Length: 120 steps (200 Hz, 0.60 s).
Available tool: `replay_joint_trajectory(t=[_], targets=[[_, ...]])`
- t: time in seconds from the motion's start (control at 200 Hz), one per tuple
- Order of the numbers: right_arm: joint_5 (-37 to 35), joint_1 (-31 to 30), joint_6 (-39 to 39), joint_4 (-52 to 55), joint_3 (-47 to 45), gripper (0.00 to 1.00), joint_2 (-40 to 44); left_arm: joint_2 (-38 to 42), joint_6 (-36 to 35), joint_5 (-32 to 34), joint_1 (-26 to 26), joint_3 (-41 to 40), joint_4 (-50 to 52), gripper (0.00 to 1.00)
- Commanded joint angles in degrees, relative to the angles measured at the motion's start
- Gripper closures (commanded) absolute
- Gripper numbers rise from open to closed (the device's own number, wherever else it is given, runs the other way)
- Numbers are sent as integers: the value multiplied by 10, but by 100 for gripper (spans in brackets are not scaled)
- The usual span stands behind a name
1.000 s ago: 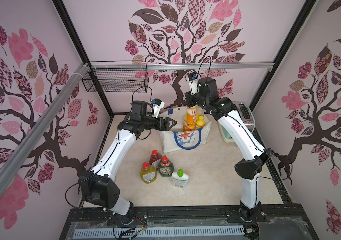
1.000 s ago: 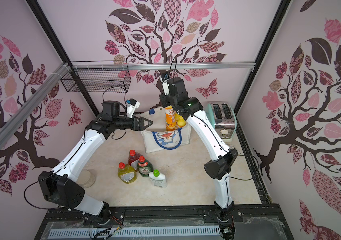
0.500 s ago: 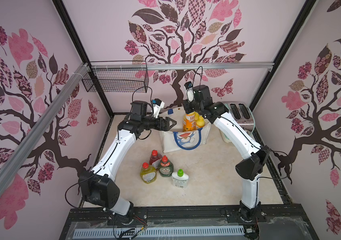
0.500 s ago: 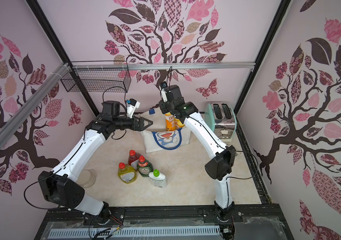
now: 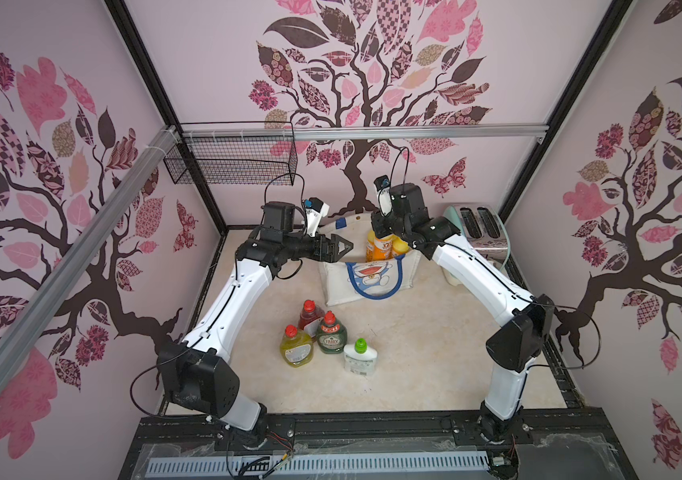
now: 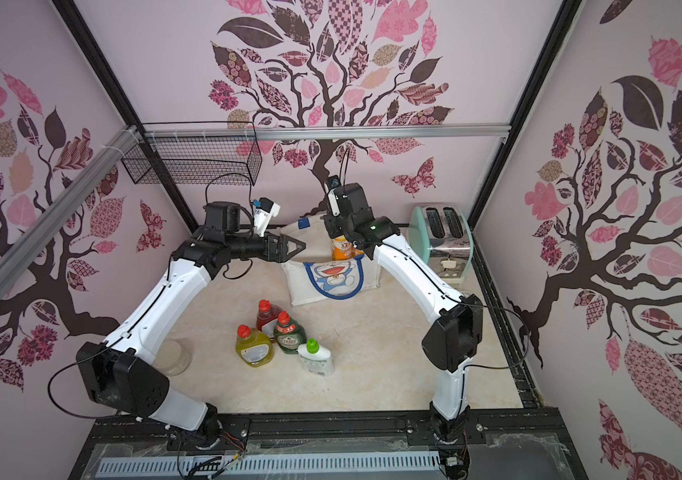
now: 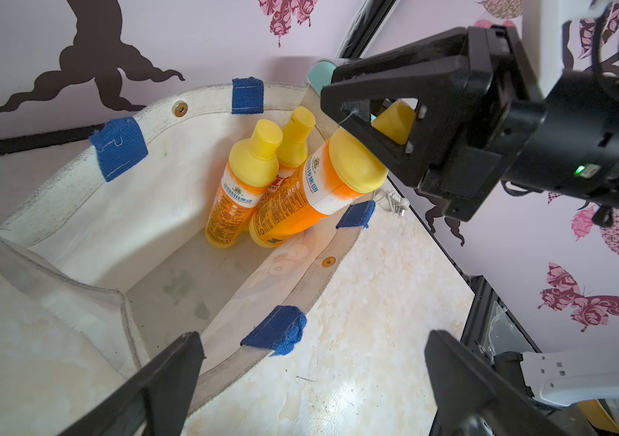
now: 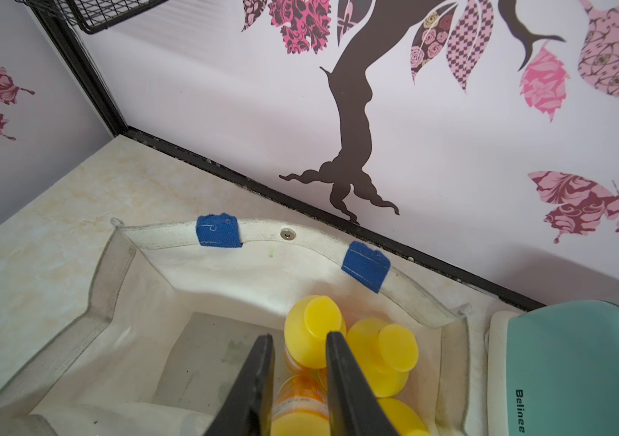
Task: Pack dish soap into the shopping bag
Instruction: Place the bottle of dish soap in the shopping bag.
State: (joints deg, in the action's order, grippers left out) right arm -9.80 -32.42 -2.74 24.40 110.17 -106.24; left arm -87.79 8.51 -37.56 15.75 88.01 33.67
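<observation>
Your right hand [image 8: 299, 339] is holding an orange bottle [image 7: 292, 204] in the shopping bag [image 7: 74, 211]; four bottles [image 5: 331, 338] are waiting (left hand [image 7: 311, 338] gaping).

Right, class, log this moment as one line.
right end effector: shut on orange bottle in shopping bag; left end effector: open; table: four bottles

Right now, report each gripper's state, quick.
Left gripper: open, holding nothing.
Right gripper: shut on the yellow cap of a tilted orange dish soap bottle, whose base is inside the shopping bag.
</observation>
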Motion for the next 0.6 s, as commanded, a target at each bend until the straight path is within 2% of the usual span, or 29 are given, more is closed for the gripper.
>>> replay_joint_trajectory(t=[0.0,0.595], targets=[[-10,5,10,-72,-20,100,37,10,-12,3,-2,4,7,2],[10,25,35,-108,-91,100,12,19,-14,6,-2,1,8,2]])
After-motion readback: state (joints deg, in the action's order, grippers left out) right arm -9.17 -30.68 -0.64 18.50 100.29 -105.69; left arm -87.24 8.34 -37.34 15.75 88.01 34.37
